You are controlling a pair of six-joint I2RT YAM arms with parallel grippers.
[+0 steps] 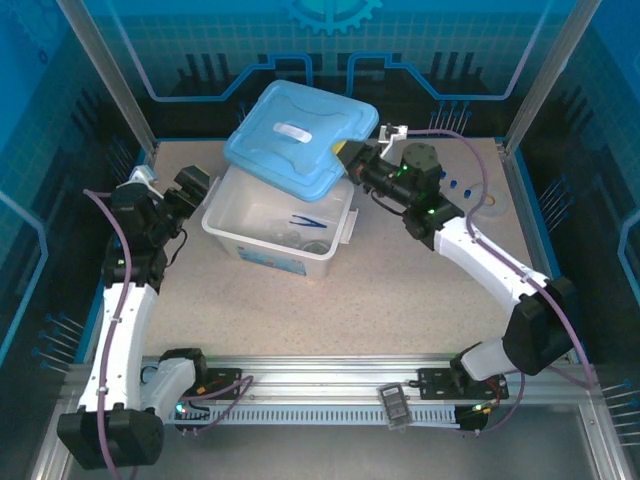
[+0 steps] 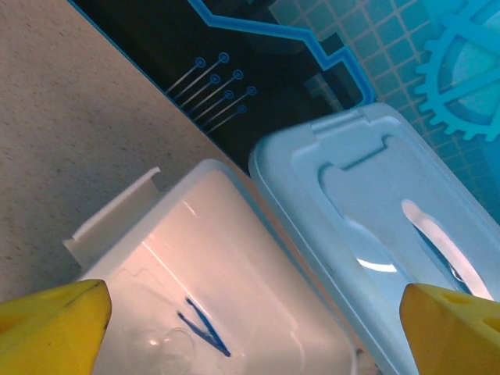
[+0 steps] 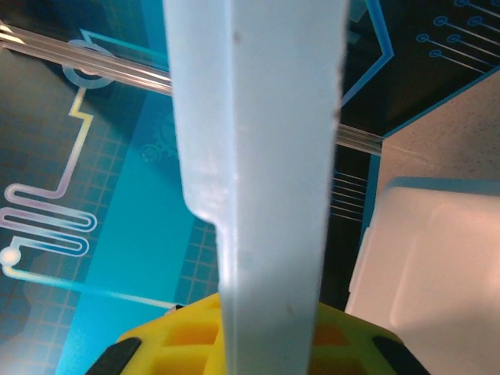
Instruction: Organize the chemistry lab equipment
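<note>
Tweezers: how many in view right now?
1. Blue tweezers lie on the floor of the open white bin, beside a clear glass piece. The tilted blue lid covers the bin's far part, so more may be hidden.

From the top external camera we look down from above and behind the two arm bases. It stands far enough back to take in the whole speckled beige tabletop, both arms, the white translucent plastic bin, and the light blue rectangular plastic lid tilted over the bin.

Our left wrist camera sits close. It looks out between the yellow left fingers, which are spread to the frame's lower corners, at the bin's open inside, the lid's top face and the patterned back wall.

Our right wrist camera is nearest of all. The lid's edge runs straight up the frame from the yellow right fingers, with a corner of the bin at the right.

All three views share the bin and the lid.
</note>
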